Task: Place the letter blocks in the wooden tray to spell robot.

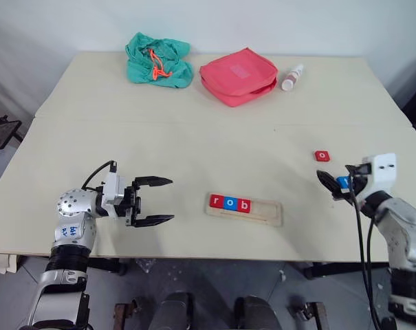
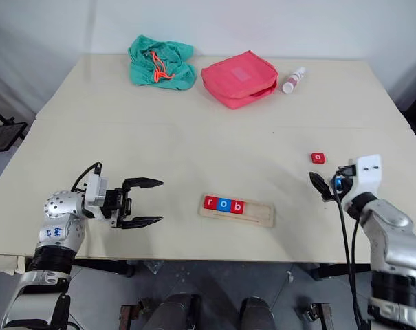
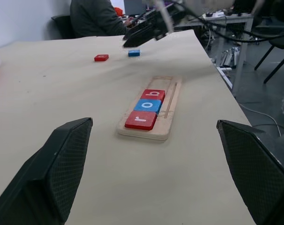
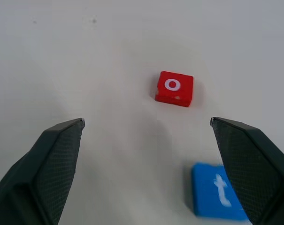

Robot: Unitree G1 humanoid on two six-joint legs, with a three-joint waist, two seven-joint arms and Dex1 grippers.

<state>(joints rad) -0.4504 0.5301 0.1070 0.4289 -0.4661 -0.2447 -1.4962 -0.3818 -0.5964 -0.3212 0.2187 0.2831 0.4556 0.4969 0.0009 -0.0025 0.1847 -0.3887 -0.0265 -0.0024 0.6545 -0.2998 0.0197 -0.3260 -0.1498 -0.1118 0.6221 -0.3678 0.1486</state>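
On the pale table (image 1: 194,144), your wooden tray (image 1: 263,212) near the front edge carries three letter blocks at its left end, a red r (image 1: 216,201), a blue o (image 1: 230,203) and a red b (image 1: 243,205), with the rest of its groove bare. Well to the tray's right you find the red o block (image 4: 174,88) lying loose ahead of the right gripper (image 4: 146,168), whose fingers are spread wide and hold nothing, and the blue t block (image 4: 217,191) sitting just inside its right finger. Your left gripper (image 1: 152,201) hovers left of the tray, pointing toward it, jaws wide and holding nothing.
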